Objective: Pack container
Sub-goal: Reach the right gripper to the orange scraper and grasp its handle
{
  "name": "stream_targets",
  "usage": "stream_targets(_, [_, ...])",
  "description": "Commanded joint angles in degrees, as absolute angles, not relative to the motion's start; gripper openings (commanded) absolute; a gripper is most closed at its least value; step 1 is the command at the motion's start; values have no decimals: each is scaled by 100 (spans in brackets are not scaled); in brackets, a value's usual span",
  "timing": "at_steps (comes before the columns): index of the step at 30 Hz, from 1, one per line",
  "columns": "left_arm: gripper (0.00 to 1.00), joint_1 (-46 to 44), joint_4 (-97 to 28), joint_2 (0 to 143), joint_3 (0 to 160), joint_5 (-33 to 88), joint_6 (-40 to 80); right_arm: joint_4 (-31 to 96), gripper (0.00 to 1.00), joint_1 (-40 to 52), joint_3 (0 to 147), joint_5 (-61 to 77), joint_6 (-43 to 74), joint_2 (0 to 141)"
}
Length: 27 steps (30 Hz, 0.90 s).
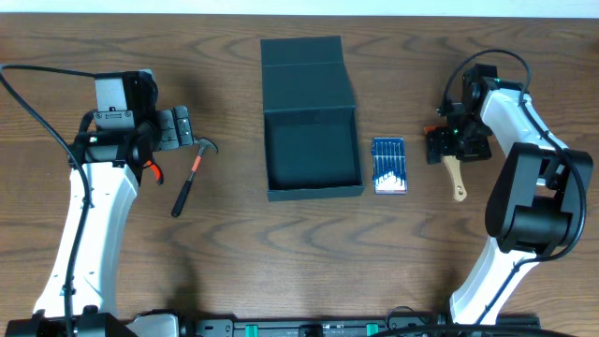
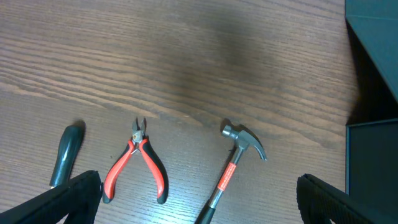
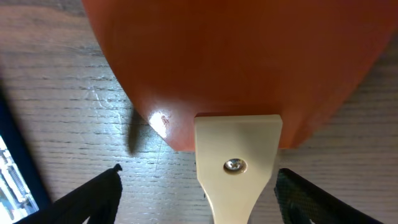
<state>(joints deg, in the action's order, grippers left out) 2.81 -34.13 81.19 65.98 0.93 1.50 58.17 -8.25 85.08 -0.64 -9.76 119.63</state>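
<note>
Directly beneath the right gripper (image 3: 198, 177) lies the scraper (image 3: 236, 62), its cream handle (image 3: 237, 162) running lengthwise between the spread, empty fingers. The open container (image 1: 314, 194) sits off that gripper's left side, beyond the blue bit case (image 1: 389, 166). The left gripper (image 1: 176, 128), likewise spread and empty, hangs over the hammer (image 2: 231, 168), well away from the scraper.

The left gripper (image 1: 181, 129) extends from a bent arm, its fingers (image 2: 73, 194) spread wide. The right gripper (image 1: 457, 146) points downward, fingers (image 3: 93, 196) likewise parted.
</note>
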Motion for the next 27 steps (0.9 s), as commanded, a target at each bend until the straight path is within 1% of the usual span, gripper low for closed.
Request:
stream_targets(1, [98, 309, -3426, 8156, 6694, 86, 117, 5822, 77, -860, 8547, -252, -1033, 12123])
stream_targets(12, [98, 309, -3428, 8156, 6694, 86, 117, 5671, 58, -860, 8527, -751, -602, 12296])
stream_targets(15, [98, 309, -3428, 8156, 6694, 86, 117, 5612, 49, -860, 8527, -742, -602, 12296])
stream_targets(18, [98, 309, -3428, 8156, 6694, 86, 117, 5566, 44, -860, 8527, -701, -596, 12296])
stream_targets(23, [98, 309, -3428, 8156, 6694, 86, 117, 5548, 20, -860, 8532, -707, -582, 12291])
stream_targets(26, [98, 309, -3426, 8156, 6694, 86, 117, 5730, 2, -860, 8654, -703, -580, 12278])
stream_targets(27, [98, 309, -3428, 8156, 6694, 86, 117, 5843, 1, -858, 8753, -676, -580, 12256])
